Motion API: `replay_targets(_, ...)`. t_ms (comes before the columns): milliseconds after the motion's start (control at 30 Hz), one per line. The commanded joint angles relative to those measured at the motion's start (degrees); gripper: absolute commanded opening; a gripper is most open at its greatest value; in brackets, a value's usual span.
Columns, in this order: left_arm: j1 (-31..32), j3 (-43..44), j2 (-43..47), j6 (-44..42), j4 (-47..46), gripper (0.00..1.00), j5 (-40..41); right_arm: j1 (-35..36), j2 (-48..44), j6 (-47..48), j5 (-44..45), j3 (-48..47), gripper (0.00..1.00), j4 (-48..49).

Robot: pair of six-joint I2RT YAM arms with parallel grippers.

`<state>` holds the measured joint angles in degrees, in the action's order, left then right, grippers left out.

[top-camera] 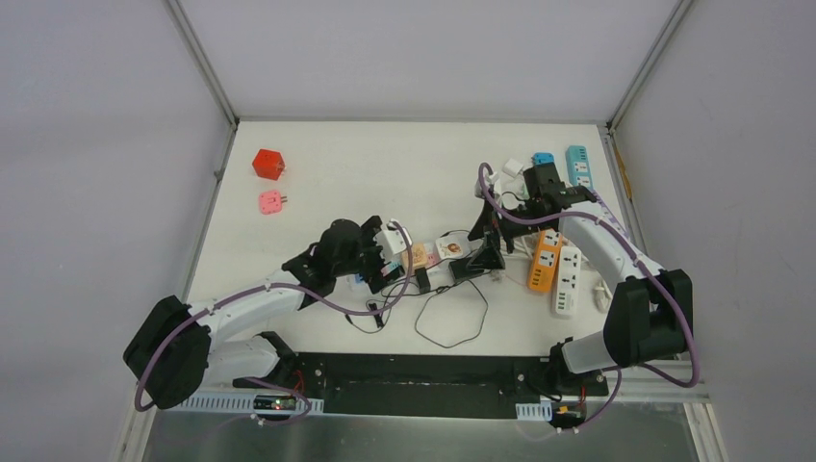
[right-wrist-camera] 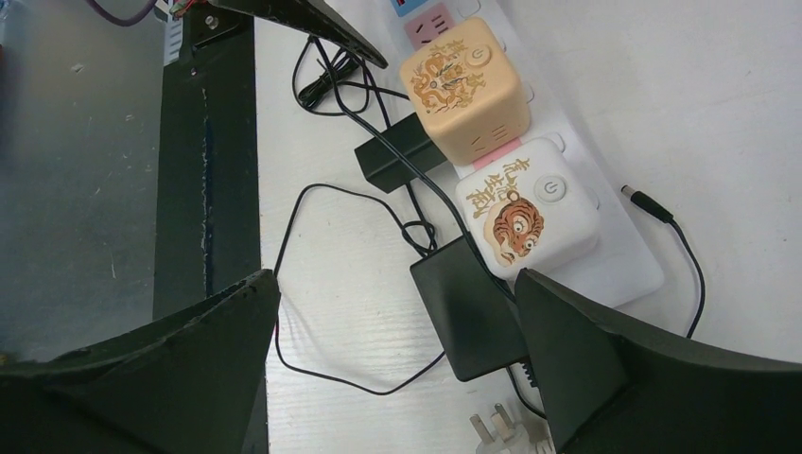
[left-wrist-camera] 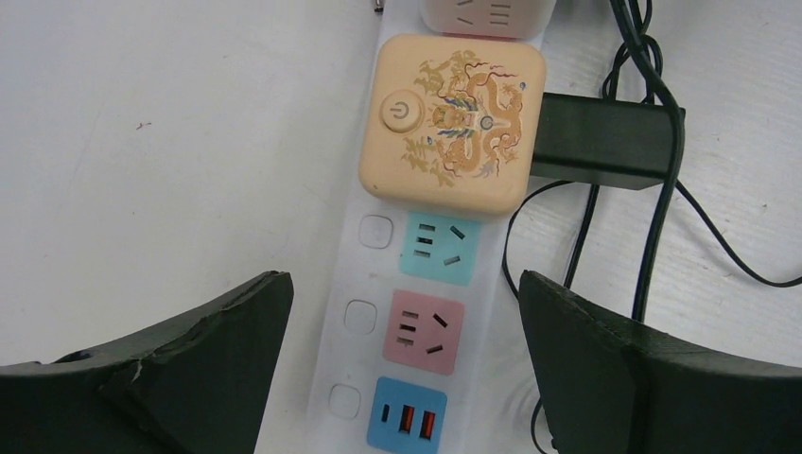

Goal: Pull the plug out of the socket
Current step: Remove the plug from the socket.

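A white power strip (left-wrist-camera: 352,274) lies under my left gripper (left-wrist-camera: 407,350), which is open. Its fingers straddle the strip at the pink socket (left-wrist-camera: 423,324) without touching it. Just beyond, a peach cube plug with a dragon print (left-wrist-camera: 452,123) sits in the strip. A white cube plug with a tiger print (right-wrist-camera: 525,208) is plugged in beside it. My right gripper (right-wrist-camera: 397,331) is open above the table, one finger over a black adapter (right-wrist-camera: 468,312). From above, the left gripper (top-camera: 390,252) and right gripper (top-camera: 478,262) flank the two cubes (top-camera: 433,252).
A second black adapter (left-wrist-camera: 596,140) and tangled black cable (top-camera: 452,322) lie beside the strip. A loose white plug (right-wrist-camera: 496,430) rests prongs up near the right gripper. Orange (top-camera: 546,260), white (top-camera: 567,281) and blue (top-camera: 579,164) strips sit right. Red (top-camera: 268,164) and pink (top-camera: 270,202) cubes lie far left.
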<state>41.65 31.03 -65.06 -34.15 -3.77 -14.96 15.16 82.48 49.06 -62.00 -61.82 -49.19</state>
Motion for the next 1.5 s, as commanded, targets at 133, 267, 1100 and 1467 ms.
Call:
replay_targets(133, 0.1, 2.59, -6.07, -3.86, -7.12, 0.93, -4.7, -0.36, 0.34, 4.08, -2.46, -3.26, 1.0, -2.73)
replay_targets(267, 0.1, 2.72, -8.21, -3.39, -9.55, 0.93, -5.7, -0.36, 0.4, 4.86, -2.52, -3.52, 1.0, -3.65)
replay_targets(1100, 0.1, 3.94, -15.36, -1.09, -17.13, 0.82, -8.45, -0.08, 2.86, 7.98, -2.08, -4.89, 1.0, -7.21)
replay_targets(1467, 0.08, 5.89, -15.8, -2.37, -12.31, 0.39, -9.64, -0.04, 3.39, 8.11, -1.93, -4.97, 1.0, -7.51)
